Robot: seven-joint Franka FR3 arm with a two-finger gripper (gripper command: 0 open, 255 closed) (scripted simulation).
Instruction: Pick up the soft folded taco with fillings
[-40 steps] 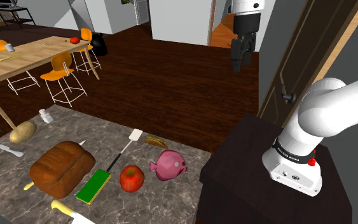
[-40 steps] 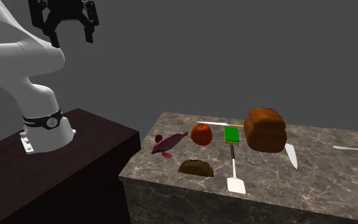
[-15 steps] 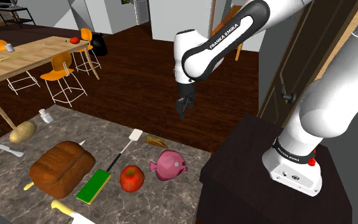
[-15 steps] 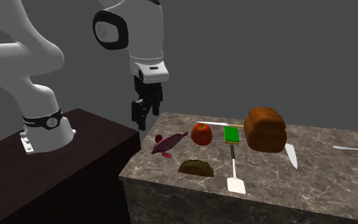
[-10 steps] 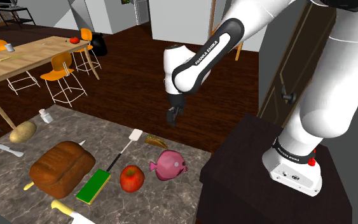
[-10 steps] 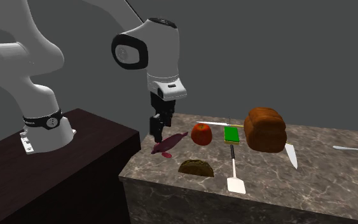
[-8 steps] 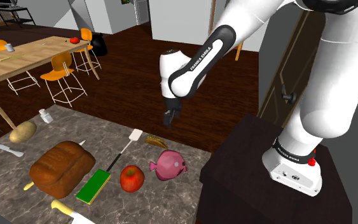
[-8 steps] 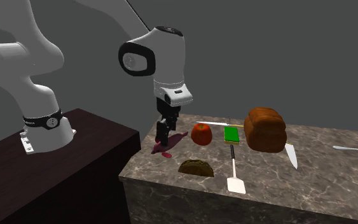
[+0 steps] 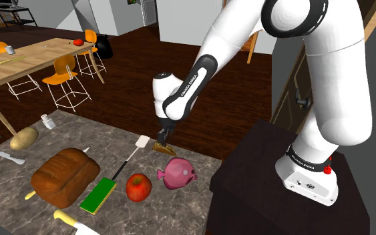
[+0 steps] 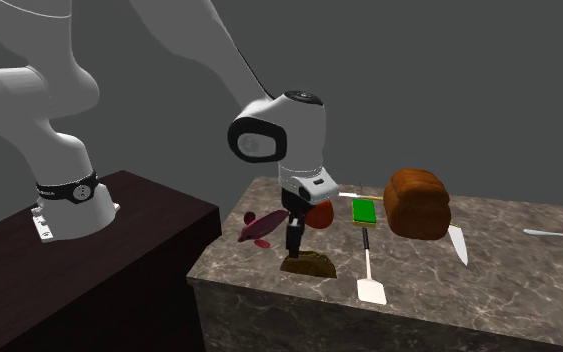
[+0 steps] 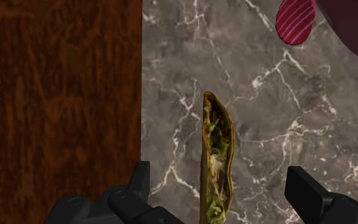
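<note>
The folded taco [image 9: 163,149] lies on its spine near the marble counter's far edge, brown shell with green and pale filling showing along its opening [image 11: 217,149]. In the second exterior view the taco [image 10: 310,265] sits at the counter's near edge. My black gripper [image 9: 161,138] hangs just above it, pointing down [image 10: 292,240]. In the wrist view the gripper [image 11: 219,183] is open, with one finger on each side of the taco. Neither finger touches the shell.
A pink fish [image 9: 176,173] and a red apple [image 9: 138,187] lie close beside the taco, and a white spatula [image 9: 133,153] on its other side. A bread loaf [image 9: 61,175], green sponge [image 9: 98,195], potato [image 9: 23,138] and knives lie farther along. The counter edge [image 11: 140,95] drops to wood floor.
The arm has swung down from high above the stand toward the counter. The gripper now hangs directly over the taco, fingers open either side of it.
</note>
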